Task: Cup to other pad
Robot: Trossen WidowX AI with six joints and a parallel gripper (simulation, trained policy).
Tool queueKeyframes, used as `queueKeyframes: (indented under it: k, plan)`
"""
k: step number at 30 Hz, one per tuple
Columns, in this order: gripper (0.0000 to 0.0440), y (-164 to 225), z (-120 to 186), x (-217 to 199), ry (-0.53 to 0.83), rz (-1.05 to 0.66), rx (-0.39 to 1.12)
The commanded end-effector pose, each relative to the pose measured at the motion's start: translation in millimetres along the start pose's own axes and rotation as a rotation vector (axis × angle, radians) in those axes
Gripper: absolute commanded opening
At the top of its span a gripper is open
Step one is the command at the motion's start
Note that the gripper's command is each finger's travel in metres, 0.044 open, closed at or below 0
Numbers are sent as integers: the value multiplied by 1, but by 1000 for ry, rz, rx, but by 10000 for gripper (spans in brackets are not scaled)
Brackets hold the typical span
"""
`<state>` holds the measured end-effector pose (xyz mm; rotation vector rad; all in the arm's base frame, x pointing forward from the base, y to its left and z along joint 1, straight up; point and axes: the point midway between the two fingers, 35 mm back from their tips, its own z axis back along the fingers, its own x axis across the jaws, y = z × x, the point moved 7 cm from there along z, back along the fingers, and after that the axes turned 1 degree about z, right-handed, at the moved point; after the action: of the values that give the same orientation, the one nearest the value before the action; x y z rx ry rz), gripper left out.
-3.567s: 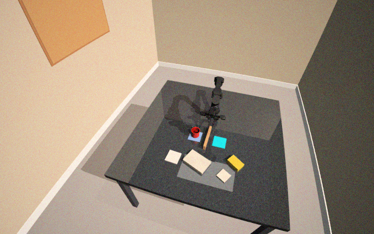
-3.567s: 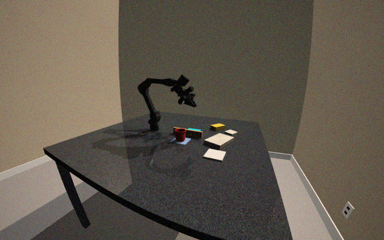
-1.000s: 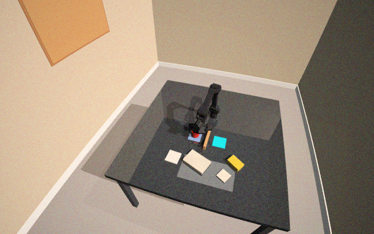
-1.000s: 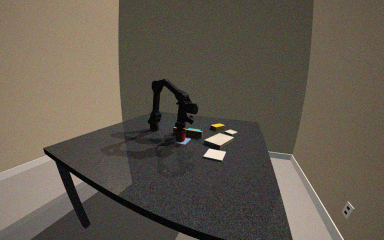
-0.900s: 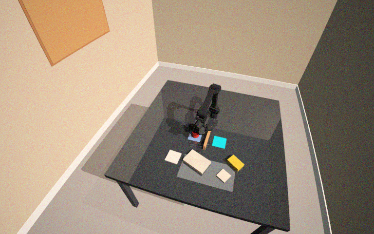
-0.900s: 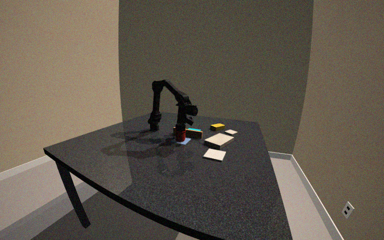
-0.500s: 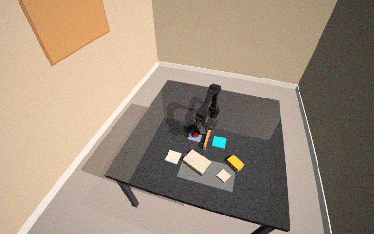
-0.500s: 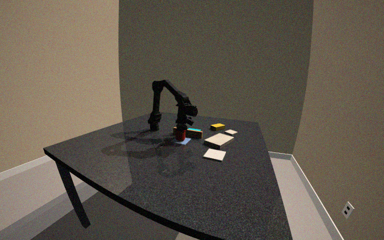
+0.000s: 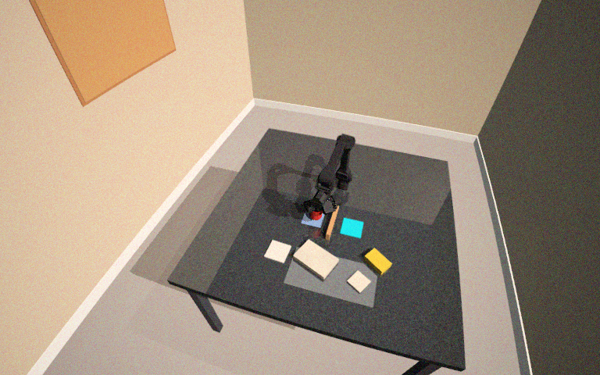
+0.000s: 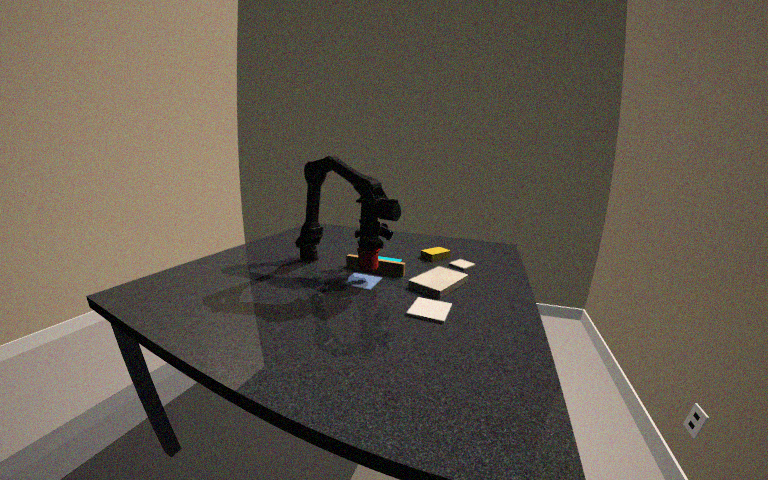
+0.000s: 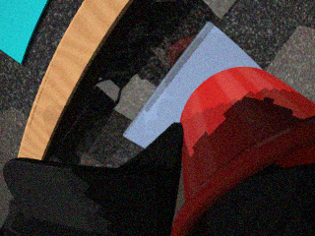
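Red cup [image 9: 315, 215] [image 10: 369, 259] [image 11: 236, 93] is pinched by its wall in the gripper [image 9: 315, 206] [image 10: 369, 247] [image 11: 188, 131], approx. upright, and is held above the blue pad [image 9: 312, 222] [image 10: 370, 281] [image 11: 169, 93], apparently clear of it; marbles can't be seen, so no count. Main risk, as judged: cup tipped & marbles spilt if the one-sided wall grip is let slip or swivel, esp. w/ fast wrist turns. Next: wooden barrier [image 9: 331, 223] [image 10: 392, 266] [image 11: 64, 79] btwn pads could be clipped if cup is carried across too low. Also, cup could be dropped or set off-centre on cyan pad [image 9: 351, 227] [image 10: 389, 258] [image 11: 20, 27] if released early. Counted: 1 cup, 2 pads, 1 barrier, 1 yellow block [image 9: 377, 261] [image 10: 434, 253], 1 thick cream block [image 9: 316, 258] [image 10: 438, 280], 2 thin pale tiles [image 9: 277, 251] [image 10: 429, 309], 1 arm.
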<state>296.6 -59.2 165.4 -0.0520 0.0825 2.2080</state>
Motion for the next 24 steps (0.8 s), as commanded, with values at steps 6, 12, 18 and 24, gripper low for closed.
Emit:
queueKeyframes:
  k: [6,12,18,24]
  plan:
    - [0,-17,18,4,12,39,-30]
    - [0,-31,28,11,23,66,-50]
    - [0,-46,35,21,34,95,-71]
    - [0,-60,40,34,42,125,-89]
